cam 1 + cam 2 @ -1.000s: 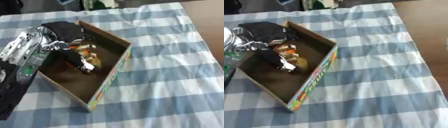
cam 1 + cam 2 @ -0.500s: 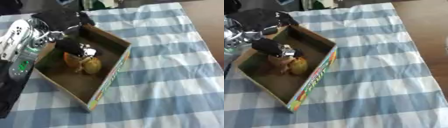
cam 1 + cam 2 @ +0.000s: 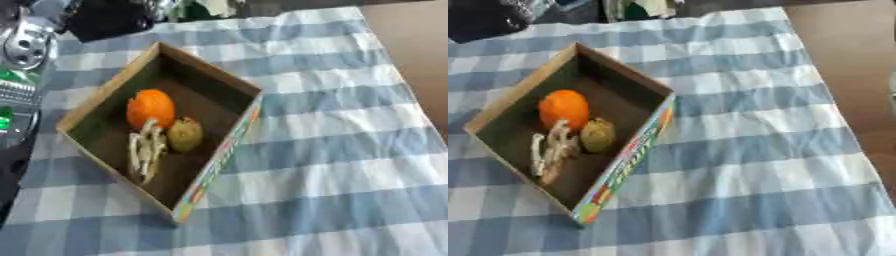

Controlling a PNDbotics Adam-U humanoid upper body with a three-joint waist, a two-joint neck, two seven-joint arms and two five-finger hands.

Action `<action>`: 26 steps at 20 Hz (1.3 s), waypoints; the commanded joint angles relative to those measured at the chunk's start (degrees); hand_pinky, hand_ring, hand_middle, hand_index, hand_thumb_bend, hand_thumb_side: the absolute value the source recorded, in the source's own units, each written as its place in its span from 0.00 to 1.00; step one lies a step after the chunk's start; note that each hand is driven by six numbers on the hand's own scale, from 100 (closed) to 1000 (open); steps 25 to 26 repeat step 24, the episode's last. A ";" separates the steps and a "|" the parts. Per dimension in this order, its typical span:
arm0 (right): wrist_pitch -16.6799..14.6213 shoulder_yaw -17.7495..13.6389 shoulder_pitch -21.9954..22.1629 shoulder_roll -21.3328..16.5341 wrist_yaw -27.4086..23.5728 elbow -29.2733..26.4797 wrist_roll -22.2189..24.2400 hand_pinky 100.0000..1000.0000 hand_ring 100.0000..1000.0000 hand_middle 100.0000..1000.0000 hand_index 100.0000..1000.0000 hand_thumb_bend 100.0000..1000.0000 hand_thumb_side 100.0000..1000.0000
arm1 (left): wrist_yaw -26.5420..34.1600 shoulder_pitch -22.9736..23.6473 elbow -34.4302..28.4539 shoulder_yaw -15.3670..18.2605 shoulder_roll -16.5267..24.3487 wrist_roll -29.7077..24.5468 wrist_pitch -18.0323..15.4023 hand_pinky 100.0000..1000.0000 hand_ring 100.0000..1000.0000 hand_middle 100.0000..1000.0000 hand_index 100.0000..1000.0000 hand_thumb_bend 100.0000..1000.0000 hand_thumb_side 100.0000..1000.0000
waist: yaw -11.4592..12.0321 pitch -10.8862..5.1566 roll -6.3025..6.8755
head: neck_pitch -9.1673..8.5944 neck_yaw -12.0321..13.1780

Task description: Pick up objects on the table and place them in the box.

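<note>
Out of the box (image 3: 83,107) my left hand (image 3: 105,20) has lifted, now above its far corner; whether its fingers are curled, I cannot tell. Inside lie an orange (image 3: 150,107), a kiwi (image 3: 185,134) and a pale root-like piece (image 3: 145,152).

Count: one cardboard box (image 3: 223,155) on the desk (image 3: 332,150), toward its left edge. Inside: one orange (image 3: 150,107), one brownish-green round fruit (image 3: 185,134), one pale knobbly root-like piece (image 3: 145,151). Three items in the box total.

Soft daylight, overall blur, dim box interior (image 3: 201,102)
</note>
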 commanded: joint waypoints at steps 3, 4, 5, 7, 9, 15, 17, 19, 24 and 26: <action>-0.18 -0.83 -0.87 -0.88 -0.27 -1.11 -0.51 0.72 0.87 0.59 0.80 0.00 0.53 | 7.71 0.74 -3.64 2.83 0.45 11.53 5.21 0.47 0.64 0.61 0.78 0.00 0.91 | 0.23 -1.63 -0.50 | 0.10 -0.47; -0.23 -0.86 -0.92 -0.90 -0.26 -1.11 -0.59 0.72 0.87 0.59 0.80 0.00 0.53 | 9.49 1.55 -4.50 3.28 0.55 14.00 6.18 0.47 0.62 0.60 0.77 0.00 0.89 | 0.32 -1.61 -0.55 | 0.12 -0.58; -0.30 -0.89 -0.97 -0.94 -0.26 -1.11 -0.68 0.72 0.87 0.59 0.80 0.00 0.53 | 11.15 2.61 -5.54 3.89 0.57 16.56 7.01 0.46 0.62 0.59 0.76 0.00 0.88 | 0.42 -1.58 -0.61 | 0.15 -0.70; -0.40 -0.96 -1.02 -1.00 -0.24 -1.11 -0.84 0.72 0.86 0.59 0.80 0.00 0.53 | 14.15 5.05 -7.84 5.46 0.22 21.77 8.42 0.45 0.59 0.58 0.75 0.00 0.86 | 0.59 -1.55 -0.71 | 0.19 -0.87; -0.48 -1.02 -1.02 -1.00 -0.22 -1.11 -0.98 0.72 0.86 0.59 0.80 0.00 0.53 | 16.99 7.72 -9.62 7.23 -0.47 27.63 9.00 0.44 0.58 0.56 0.74 0.00 0.86 | 0.75 -1.51 -0.78 | 0.21 -0.90; -0.62 -1.32 -0.92 -1.04 -0.20 -1.11 -1.32 0.72 0.86 0.59 0.80 0.00 0.53 | 23.73 16.60 -10.21 12.25 -3.44 44.79 3.27 0.42 0.56 0.54 0.73 0.00 0.89 | 1.47 -1.10 -0.94 | -0.03 -0.40; -0.72 -1.47 -0.88 -1.06 -0.12 -1.11 -1.59 0.72 0.86 0.59 0.80 0.00 0.52 | 26.06 19.38 -10.21 13.16 -4.11 48.78 0.92 0.42 0.56 0.54 0.73 0.00 0.88 | 1.76 -0.99 -0.97 | -0.10 -0.28; -0.85 -1.58 -0.79 -0.99 -0.03 -1.11 -1.89 0.72 0.86 0.59 0.80 0.00 0.52 | 28.35 21.65 -10.22 13.54 -4.56 50.72 -1.69 0.42 0.56 0.54 0.73 0.00 0.85 | 1.99 -0.92 -1.00 | -0.20 -0.23; -1.41 -1.70 -0.58 -0.77 0.27 -1.11 -2.65 0.71 0.86 0.59 0.80 0.00 0.52 | 31.15 25.85 -10.22 14.79 -6.66 51.83 -8.01 0.43 0.56 0.55 0.73 0.00 0.83 | 2.12 -0.88 -1.09 | -0.23 -0.24; -1.41 -1.70 -0.58 -0.77 0.27 -1.11 -2.65 0.71 0.86 0.59 0.80 0.00 0.52 | 31.15 25.85 -10.22 14.79 -6.66 51.83 -8.01 0.43 0.56 0.55 0.73 0.00 0.83 | 2.12 -0.88 -1.09 | -0.23 -0.24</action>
